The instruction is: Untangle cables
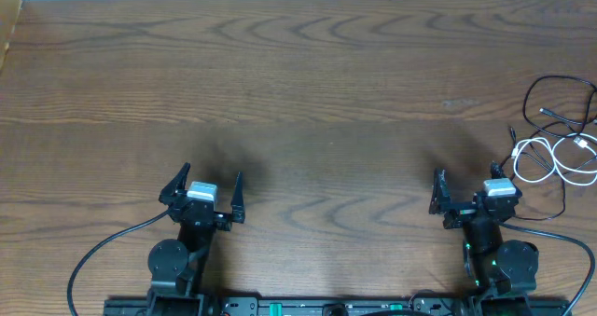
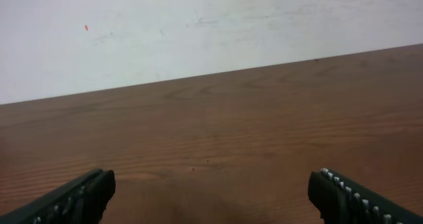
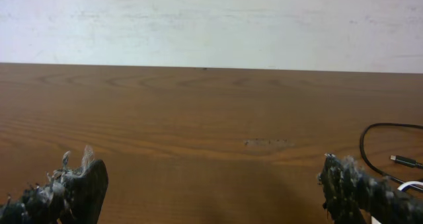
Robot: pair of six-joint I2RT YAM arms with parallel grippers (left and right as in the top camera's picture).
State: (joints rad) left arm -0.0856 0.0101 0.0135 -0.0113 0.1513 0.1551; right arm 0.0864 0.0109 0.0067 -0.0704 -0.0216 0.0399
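A tangle of thin cables lies at the table's right edge: a black cable [image 1: 538, 92] loops over coiled white cables [image 1: 539, 159] with small plugs. Part of the black loop [image 3: 365, 148] and a plug [image 3: 404, 161] show at the right of the right wrist view. My right gripper [image 1: 466, 181] is open and empty, just left of the cables and apart from them; its fingertips [image 3: 211, 184] frame bare wood. My left gripper [image 1: 207, 178] is open and empty at the front left, far from the cables. Its fingers [image 2: 211, 191] show only bare table.
The wooden table [image 1: 298, 92] runs to a white wall at the back. Thicker black wires [image 1: 103, 251] trail from the arm bases along the front edge. The cables reach the table's right edge.
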